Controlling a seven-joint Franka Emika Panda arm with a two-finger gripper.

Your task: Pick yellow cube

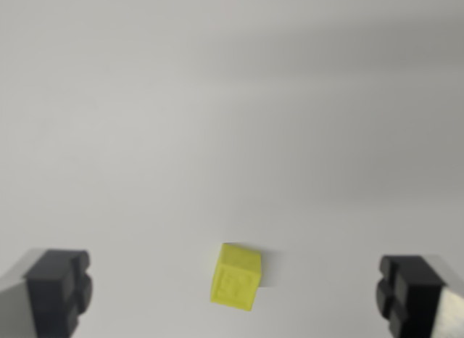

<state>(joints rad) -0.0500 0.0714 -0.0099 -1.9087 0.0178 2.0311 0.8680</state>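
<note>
The yellow cube (pixel 236 277) is small and bright, like a lemon-colored block. Its sides look flat and its corners look sharp. The face turned toward the camera has a faint raised pattern on it, but the picture is too soft to tell what the pattern is. The top face looks a little lighter than the front one.

The cube sits on a plain pale gray surface (pixel 232 120). It casts a thin dark shadow on the side toward the wrist view's right.

The cube is not lined up straight — it is turned a bit, so one corner points down toward the bottom of the picture. All its sides look about the same length, so it has no long side to speak of.

The hand (pixel 235 294) is spread wide. One dark finger (pixel 59 291) is well off to the cube's left in the wrist view, and the other finger (pixel 409 294) is well off to its right. The cube lies between them, near the middle — neither finger touches it.
</note>
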